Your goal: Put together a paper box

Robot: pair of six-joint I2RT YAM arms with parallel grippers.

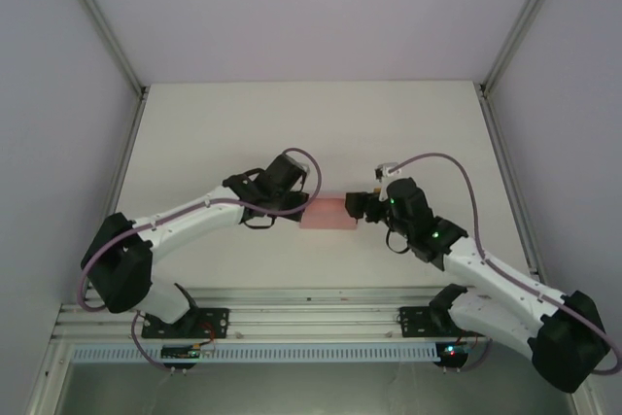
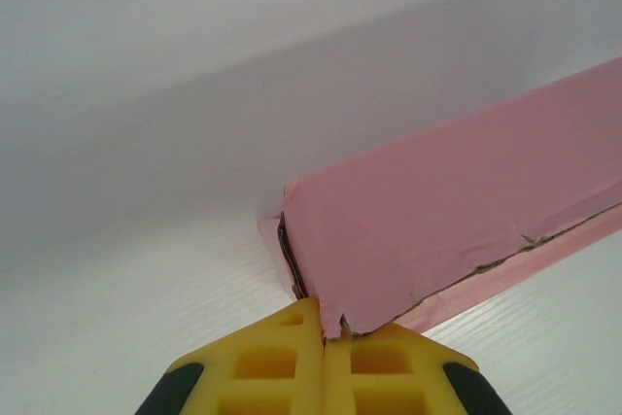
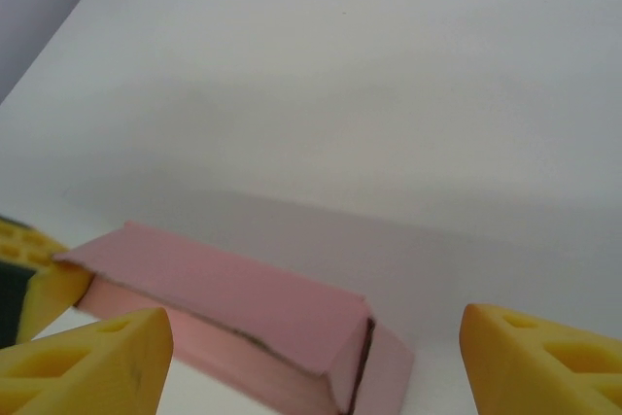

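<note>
Paper box [image 1: 328, 213] is lying on the table [image 1: 292, 123] btwn the two grippers, folded into a long pink rectangular form w/ one loose flap sticking out along its bottom edge.

L arm is reaching in from the box's left side, elbow bent, wrist angled down toward the box's left end. L gripper [image 1: 303, 203] is sitting right at that end. In the left wrist view the L gripper [image 2: 324, 323] is showing its yellow pads pressed together, pinching the lower corner of the box [image 2: 437, 230]. The end panel there is gaping slightly along a dark seam.

R arm is coming in from the box's right side, forearm sloping up to the wrist, R gripper [image 1: 358, 206] at the box's right end. In the right wrist view the R gripper [image 3: 311, 337] is holding its fingers wide apart, one on each side of the box [image 3: 224, 293], neither touching it.
</note>
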